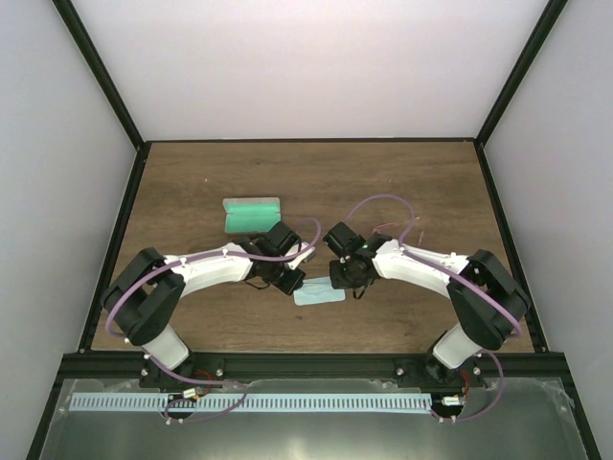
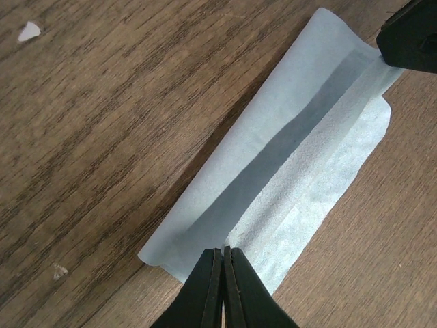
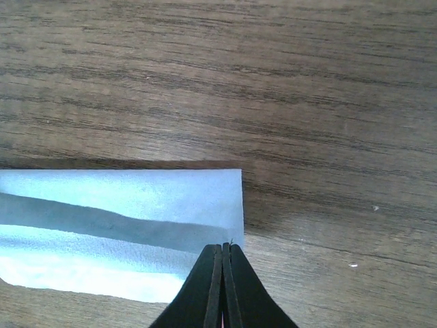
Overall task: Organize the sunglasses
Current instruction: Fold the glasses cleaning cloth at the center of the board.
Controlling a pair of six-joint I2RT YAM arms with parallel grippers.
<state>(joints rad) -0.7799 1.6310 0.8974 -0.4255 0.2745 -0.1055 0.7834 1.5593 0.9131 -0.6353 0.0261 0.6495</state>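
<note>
Fingertips of my left gripper (image 2: 224,251) and my right gripper (image 3: 223,246) are each pressed together at opposite ends of the folded light blue cloth (image 2: 287,157), though whether any of it is pinched between them is hidden. From above, my wrists cover most of the cloth but leave the front edge of the open green-lined case (image 1: 252,215) mostly in view. The sunglasses (image 1: 388,228) are hard to make out: only a thin pinkish wisp on the table (image 1: 192,182), just behind my right wrist.
</note>
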